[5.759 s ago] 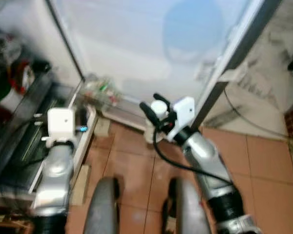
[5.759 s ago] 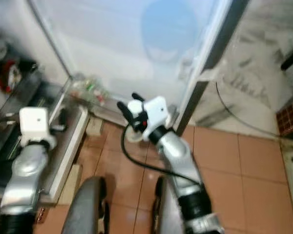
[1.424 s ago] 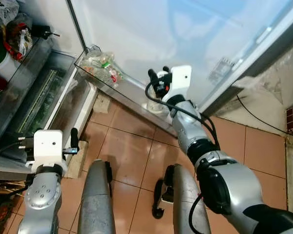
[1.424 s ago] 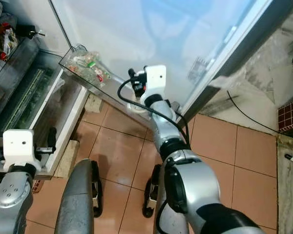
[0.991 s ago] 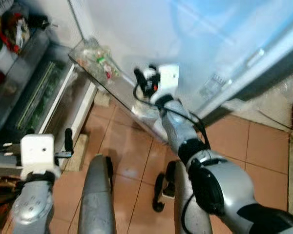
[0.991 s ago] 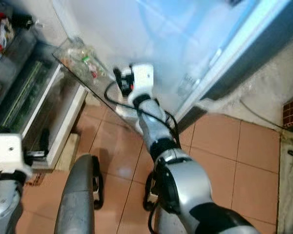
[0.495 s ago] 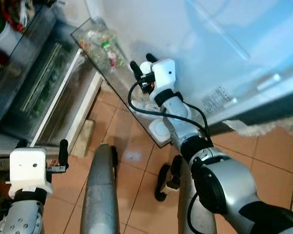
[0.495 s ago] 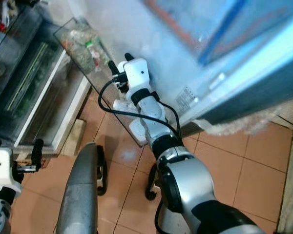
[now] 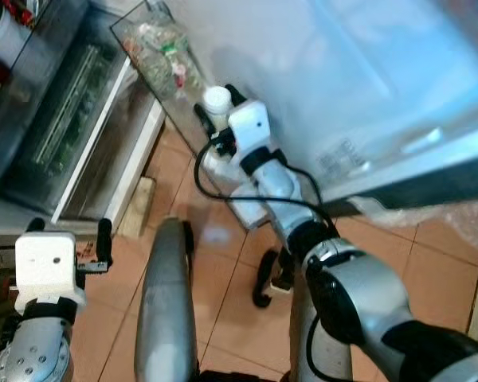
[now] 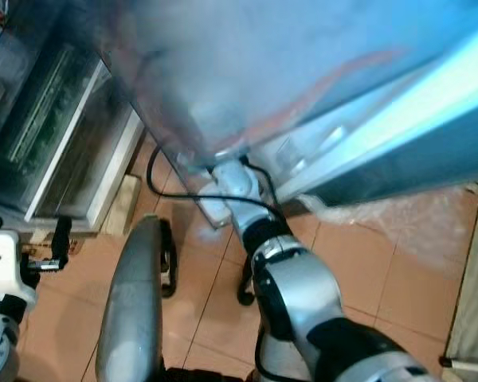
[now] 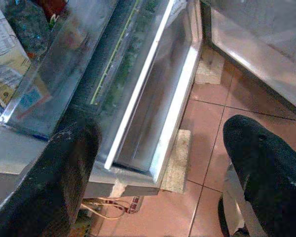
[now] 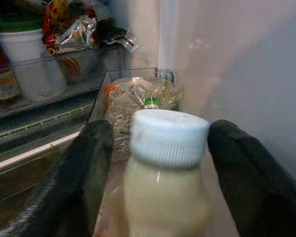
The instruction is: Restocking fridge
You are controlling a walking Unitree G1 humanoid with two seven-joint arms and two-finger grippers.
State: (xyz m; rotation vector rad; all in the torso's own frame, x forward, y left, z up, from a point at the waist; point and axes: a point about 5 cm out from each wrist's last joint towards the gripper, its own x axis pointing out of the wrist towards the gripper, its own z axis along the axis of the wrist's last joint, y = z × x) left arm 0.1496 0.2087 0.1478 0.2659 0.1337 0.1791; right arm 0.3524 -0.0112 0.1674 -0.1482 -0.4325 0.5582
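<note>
A bottle of pale liquid with a white ribbed cap (image 12: pixel 167 143) stands between the black fingers (image 12: pixel 89 168) of my right gripper (image 9: pixel 217 103), which is open around it. The bottle (image 9: pixel 217 97) stands upright in the clear door bin (image 9: pixel 135 28) at the foot of the open fridge door (image 9: pixel 342 79). Bagged food (image 9: pixel 166 49) lies at the bin's far end. My left gripper (image 11: pixel 163 148) hangs low by the fridge front, open, with nothing between its fingers.
Glass shelves with a white tub (image 12: pixel 32 64) and packets (image 12: pixel 71 29) fill the fridge interior. A clear bottom drawer (image 9: pixel 80 135) sits at the left. A wooden block (image 9: pixel 137 216) rests on the terracotta tile floor (image 9: pixel 223 270). My legs (image 9: pixel 167 318) are below.
The camera has shifted and the door fills more of the view. My right arm has carried the bottle leftward along the door bin, closer to the bagged food. The left arm stays low.
</note>
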